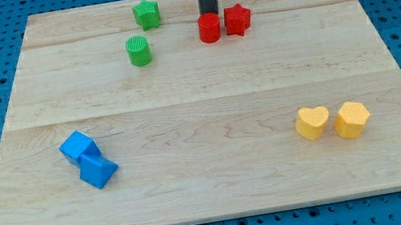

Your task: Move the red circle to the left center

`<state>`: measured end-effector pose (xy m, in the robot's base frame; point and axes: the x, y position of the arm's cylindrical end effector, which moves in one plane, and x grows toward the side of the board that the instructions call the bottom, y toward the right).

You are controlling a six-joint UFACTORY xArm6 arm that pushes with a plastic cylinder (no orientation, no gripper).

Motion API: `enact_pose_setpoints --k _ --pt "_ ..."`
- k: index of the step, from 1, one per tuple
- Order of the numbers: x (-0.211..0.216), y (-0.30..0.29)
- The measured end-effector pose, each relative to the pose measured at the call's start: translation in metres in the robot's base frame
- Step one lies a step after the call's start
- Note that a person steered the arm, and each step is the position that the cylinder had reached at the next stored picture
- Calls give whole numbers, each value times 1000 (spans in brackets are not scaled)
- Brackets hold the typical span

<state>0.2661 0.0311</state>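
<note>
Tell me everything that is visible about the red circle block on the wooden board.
The red circle block is a short, plain red cylinder that looks like plastic. It stands upright on the pale wooden board, near the view's top, slightly right of centre. The red star block sits close on its right, touching or nearly so. My tip is just behind its top edge.
</note>
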Motion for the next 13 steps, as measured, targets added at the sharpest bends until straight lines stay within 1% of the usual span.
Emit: enact_pose_setpoints --k 1,2,3,4,6,7,8,9,10,12,13 --pt "47 -7" --pt "75 -27" --pt "85 -17" --pt "112 12" --pt "132 61" --pt "146 63" --pt "171 61" --pt "163 -4" --pt "131 -75" --pt "125 -53" --pt "125 -53"
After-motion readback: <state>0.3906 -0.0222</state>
